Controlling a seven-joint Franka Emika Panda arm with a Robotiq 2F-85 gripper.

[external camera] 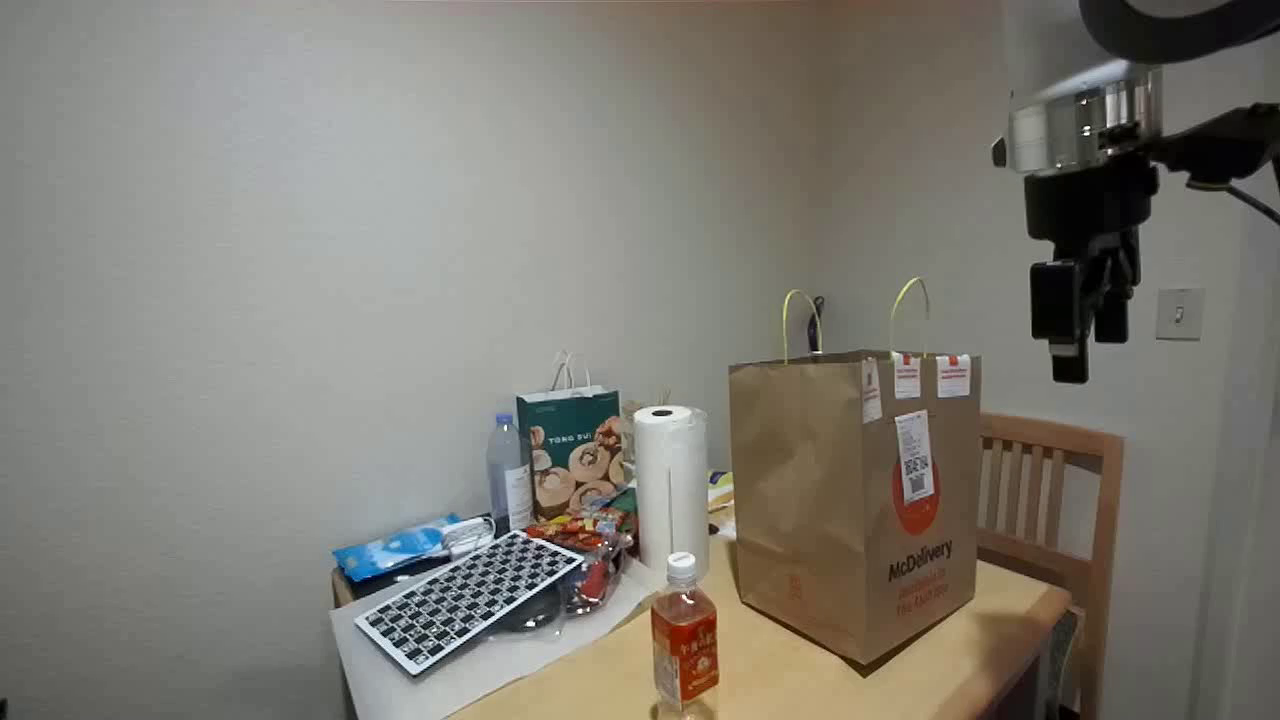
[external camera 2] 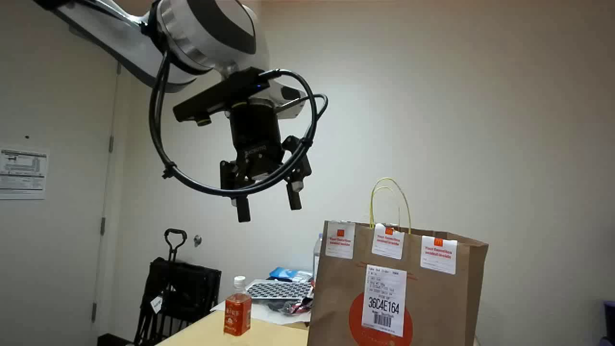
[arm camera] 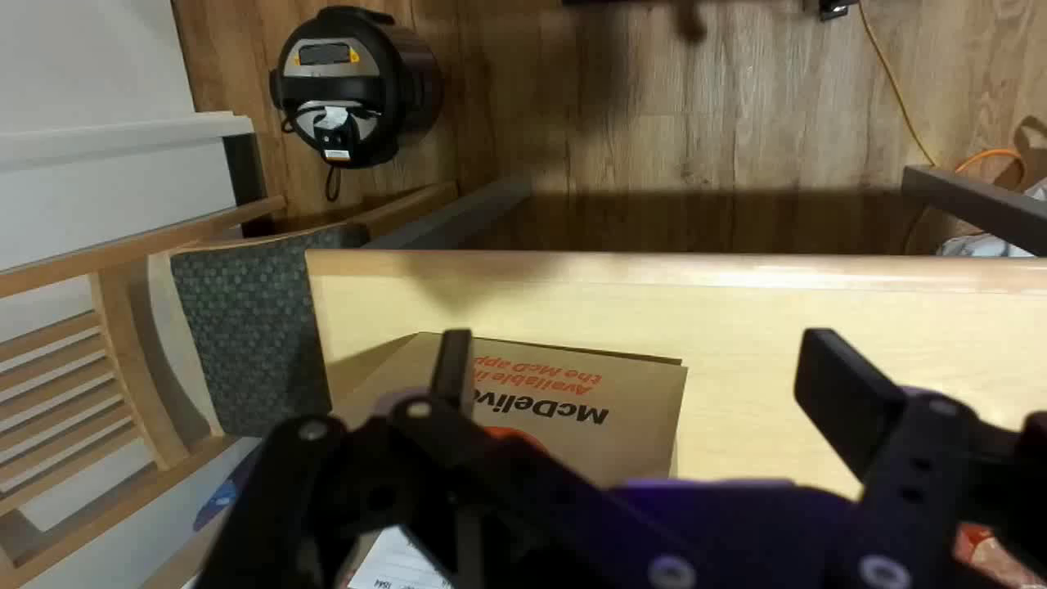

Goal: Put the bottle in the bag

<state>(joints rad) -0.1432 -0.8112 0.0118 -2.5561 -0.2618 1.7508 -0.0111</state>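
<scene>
The bottle point(external camera: 685, 645), with orange contents, a red label and a white cap, stands upright on the table; it also shows in an exterior view point(external camera 2: 238, 312). The brown paper bag point(external camera: 800, 490) stands upright beside it with its handles up, and shows in an exterior view point(external camera 2: 444, 298) too. My gripper point(external camera 2: 269, 204) is open and empty, in the air above the height of the bag's rim. It also hangs high in an exterior view point(external camera: 1088, 350). In the wrist view, the bag point(arm camera: 622, 433) lies below the open fingers point(arm camera: 636, 364). A red patch at the lower right there is mostly hidden by the gripper.
A white paper towel roll point(external camera: 672, 500), a green printed carton bag point(external camera: 570, 450), a clear water bottle point(external camera: 510, 480) and a checkerboard point(external camera: 470, 600) stand or lie behind the bottle. A wooden chair point(external camera: 1100, 500) is at the table's end. The table edge point(arm camera: 654, 270) shows in the wrist view.
</scene>
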